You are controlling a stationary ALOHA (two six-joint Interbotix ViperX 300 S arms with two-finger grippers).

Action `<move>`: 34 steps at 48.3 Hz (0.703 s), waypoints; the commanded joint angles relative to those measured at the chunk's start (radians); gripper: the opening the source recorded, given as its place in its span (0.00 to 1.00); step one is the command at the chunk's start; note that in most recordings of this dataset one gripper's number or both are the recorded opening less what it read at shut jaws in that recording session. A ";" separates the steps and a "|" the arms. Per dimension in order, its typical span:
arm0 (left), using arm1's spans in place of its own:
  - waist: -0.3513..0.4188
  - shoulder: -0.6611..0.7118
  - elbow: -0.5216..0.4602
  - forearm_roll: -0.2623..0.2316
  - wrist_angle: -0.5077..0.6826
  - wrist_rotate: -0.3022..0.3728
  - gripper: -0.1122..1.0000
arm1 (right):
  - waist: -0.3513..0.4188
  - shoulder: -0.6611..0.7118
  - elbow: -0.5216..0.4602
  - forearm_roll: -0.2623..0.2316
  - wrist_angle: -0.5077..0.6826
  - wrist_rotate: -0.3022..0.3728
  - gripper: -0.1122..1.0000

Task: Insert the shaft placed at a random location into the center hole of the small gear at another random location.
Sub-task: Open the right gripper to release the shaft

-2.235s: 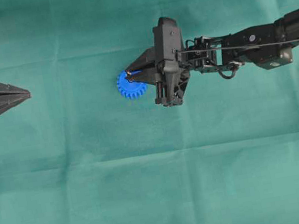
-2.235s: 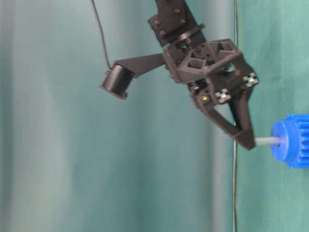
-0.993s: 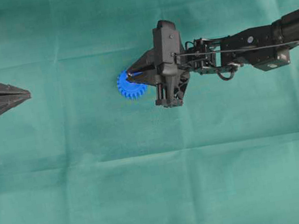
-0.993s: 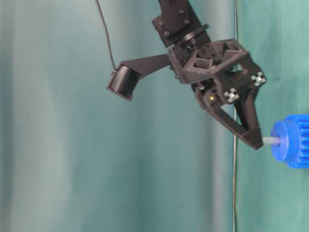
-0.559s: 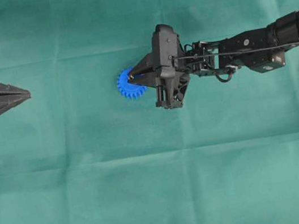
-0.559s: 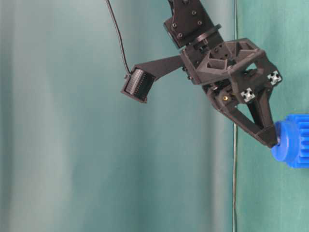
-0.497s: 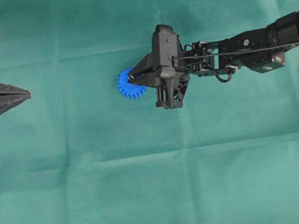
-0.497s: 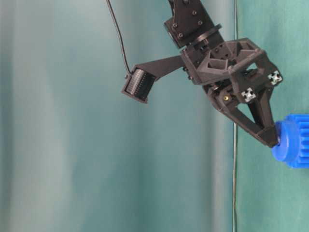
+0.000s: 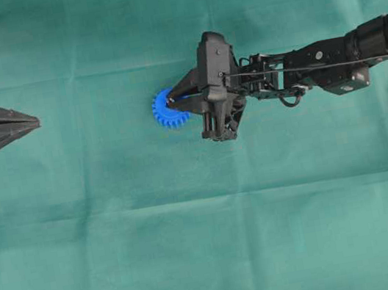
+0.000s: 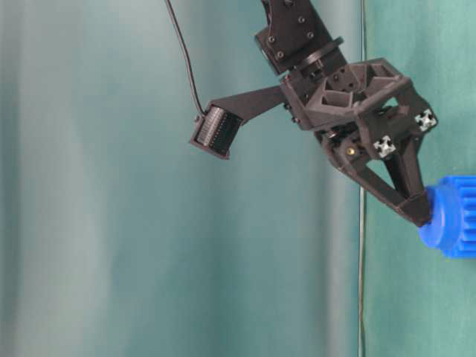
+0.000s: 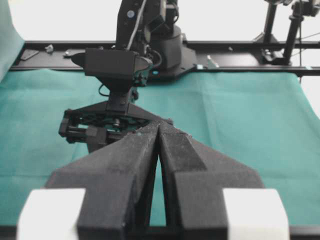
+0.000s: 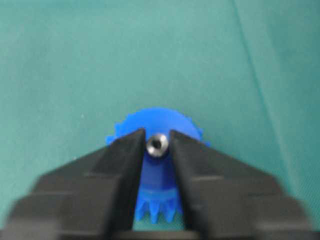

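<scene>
- Right wrist view: the shaft is seen end-on as a small shiny dot at the middle of the small gear, seated in the center hole.
- The right gripper is seen with one black fingertip on either side of the shaft end; a thin gap shows between each tip and the pin, so the jaws appear slightly parted and the pin released, though blur limits certainty.
- Overhead view: the small gear lies on the green cloth left of centre, partly covered by the right gripper, which reaches in from the right.
- Table-level view: the right gripper's tips are seen against the raised hub of the small gear; no length of shaft is visible between them.
- Left wrist view: the left gripper is seen with its fingers pressed together, nothing between them.
- Overhead view: the left gripper is held at the left edge, well apart from the gear.
</scene>
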 commanded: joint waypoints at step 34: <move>-0.002 0.008 -0.023 0.002 0.002 -0.002 0.11 | 0.006 -0.149 -0.023 0.003 0.029 -0.002 0.73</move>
